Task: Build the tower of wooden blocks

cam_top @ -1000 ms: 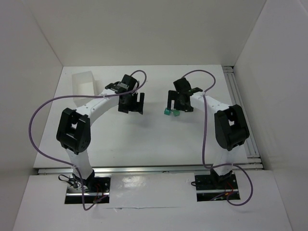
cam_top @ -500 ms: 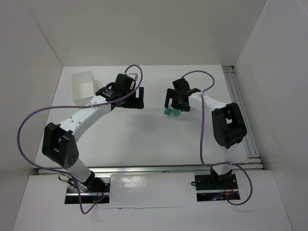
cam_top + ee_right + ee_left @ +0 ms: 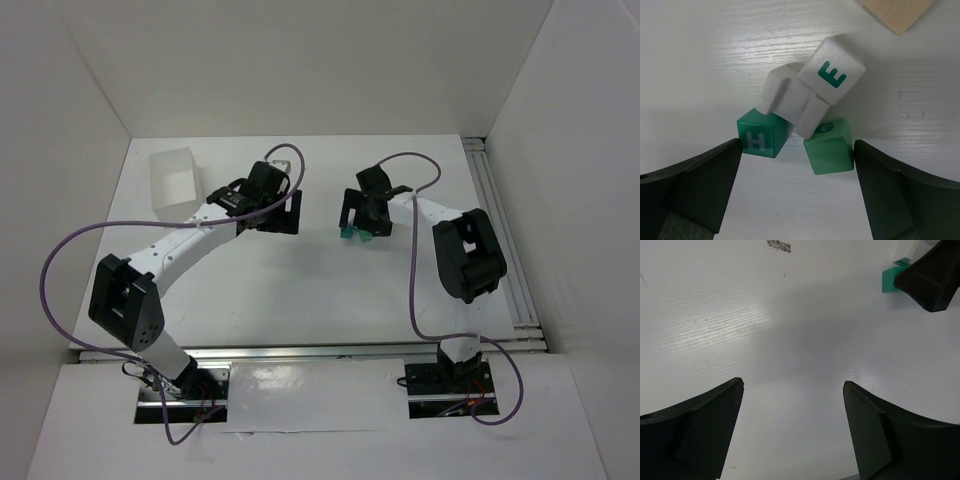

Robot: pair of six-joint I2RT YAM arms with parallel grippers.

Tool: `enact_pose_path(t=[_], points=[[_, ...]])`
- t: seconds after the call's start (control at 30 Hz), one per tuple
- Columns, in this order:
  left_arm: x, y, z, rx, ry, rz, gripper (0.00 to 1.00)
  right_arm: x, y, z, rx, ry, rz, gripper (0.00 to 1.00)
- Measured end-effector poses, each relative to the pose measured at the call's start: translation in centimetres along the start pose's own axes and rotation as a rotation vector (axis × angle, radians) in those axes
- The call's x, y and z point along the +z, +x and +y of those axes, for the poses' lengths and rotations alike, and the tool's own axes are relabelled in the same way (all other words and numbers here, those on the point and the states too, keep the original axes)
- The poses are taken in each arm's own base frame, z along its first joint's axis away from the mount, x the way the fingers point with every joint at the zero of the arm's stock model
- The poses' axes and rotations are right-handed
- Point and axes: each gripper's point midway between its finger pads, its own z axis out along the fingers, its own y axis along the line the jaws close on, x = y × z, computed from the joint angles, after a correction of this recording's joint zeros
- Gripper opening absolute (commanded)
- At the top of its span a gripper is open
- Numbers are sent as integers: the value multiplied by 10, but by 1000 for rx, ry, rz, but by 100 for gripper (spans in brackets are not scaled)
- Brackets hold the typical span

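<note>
In the right wrist view a dark green cube marked H (image 3: 761,140) and a lighter green cube marked G (image 3: 829,148) lie on the table. Leaning on them are a white cube marked E (image 3: 832,70) and a plain white block (image 3: 789,99). A tan wooden piece (image 3: 896,12) lies beyond, cut off by the frame edge. My right gripper (image 3: 798,145) is open, its fingers on either side of the two green cubes, touching neither. In the top view it (image 3: 356,226) covers most of the cluster. My left gripper (image 3: 793,384) (image 3: 284,218) is open and empty over bare table, left of the blocks.
A translucent white tray (image 3: 175,180) stands at the back left. An aluminium rail (image 3: 500,230) runs along the table's right edge. White walls close in the back and sides. In the left wrist view a green cube (image 3: 891,279) shows beside a right finger (image 3: 932,277).
The left arm has stretched out, its elbow dropping toward the near left, while its gripper stayed near the middle. The right gripper has shifted slightly left over the blocks.
</note>
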Motion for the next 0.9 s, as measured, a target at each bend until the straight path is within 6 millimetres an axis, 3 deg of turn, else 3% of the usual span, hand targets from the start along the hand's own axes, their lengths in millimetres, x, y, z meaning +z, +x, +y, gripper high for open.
enact_pose_path(t=[0.43,0.77,0.9], points=[[-1,2,12,31,-70,0,94,6,16,25,-3,-12,22,100],[-1,4,12,34,-70,6,94,16,-1,32,-5,39,-30,100],[-1,4,12,35,-71,7,94,15,-6,33,-6,49,-50,93]])
